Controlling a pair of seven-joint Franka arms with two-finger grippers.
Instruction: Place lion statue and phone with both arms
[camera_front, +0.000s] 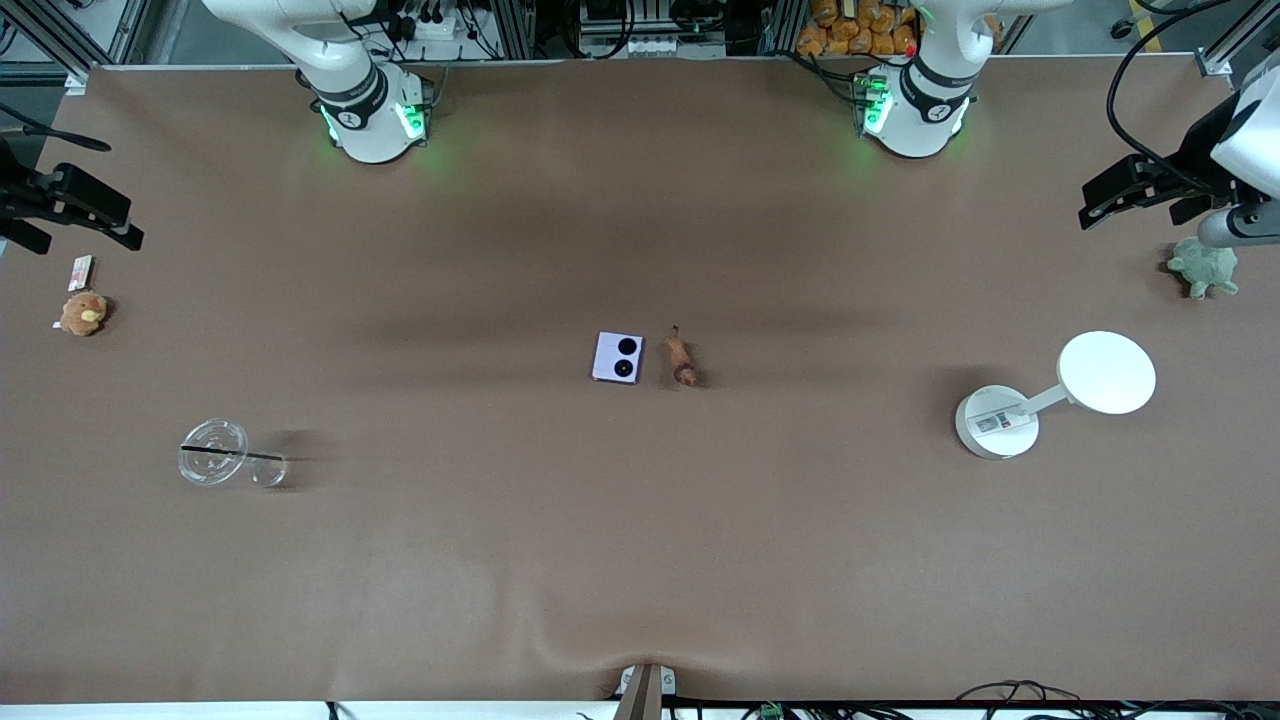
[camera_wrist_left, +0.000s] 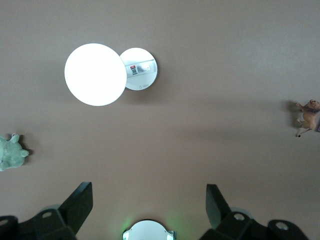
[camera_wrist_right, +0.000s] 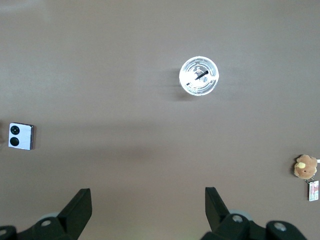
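The lavender phone (camera_front: 617, 357) lies flat at the table's middle, its two black circles up. The reddish-brown lion statue (camera_front: 682, 360) is right beside it, toward the left arm's end. My left gripper (camera_wrist_left: 149, 192) is open and empty, high over the left arm's end of the table (camera_front: 1140, 195); its wrist view shows the lion (camera_wrist_left: 307, 116) at the edge. My right gripper (camera_wrist_right: 147, 197) is open and empty, high over the right arm's end (camera_front: 75, 215); its wrist view shows the phone (camera_wrist_right: 21, 136) far off.
A white stand with a round disc (camera_front: 1105, 372) and a green plush turtle (camera_front: 1205, 268) are at the left arm's end. A clear lidded cup with a straw (camera_front: 215, 452), an orange-brown plush (camera_front: 83, 313) and a small card (camera_front: 80, 268) are at the right arm's end.
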